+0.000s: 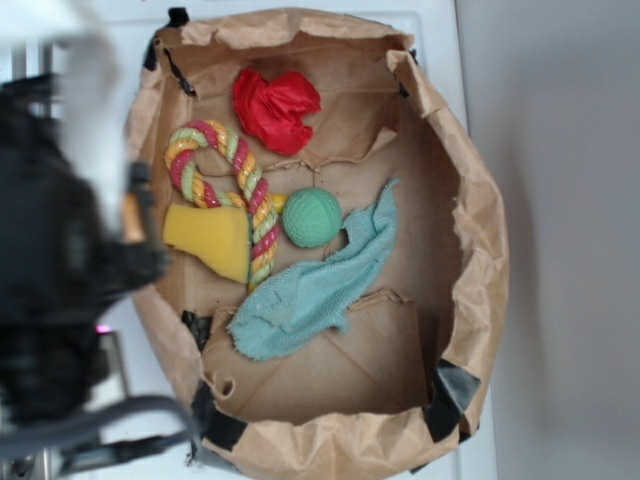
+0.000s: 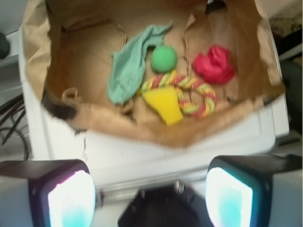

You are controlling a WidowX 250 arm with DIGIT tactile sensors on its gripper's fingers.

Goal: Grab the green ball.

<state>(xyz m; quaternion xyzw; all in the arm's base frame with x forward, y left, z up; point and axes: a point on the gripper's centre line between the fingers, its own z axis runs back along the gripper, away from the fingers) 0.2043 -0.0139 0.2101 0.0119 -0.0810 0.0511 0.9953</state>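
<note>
Green ball point(image 1: 312, 218) btwn rope point(image 1: 245, 190), cloth point(image 1: 320, 285); pincer point(image 2: 150, 196) open, outside bag.

Ball point(image 1: 312, 217) mid-bag point(image 1: 480, 250), between rope loop point(image 1: 225, 190) and cloth point(image 1: 320, 285); sponge wedge point(image 1: 210, 238) against rope; crumpled wad point(image 1: 275, 105) near bag's rim.

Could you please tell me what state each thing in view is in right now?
green ball: loose in the bag, ungrasped.
teal cloth: crumpled, lying beside the ball.
rope loop: lying beside the yellow sponge.
red cloth: scrunched.
paper bag: open.
gripper: open, outside the bag.
</note>
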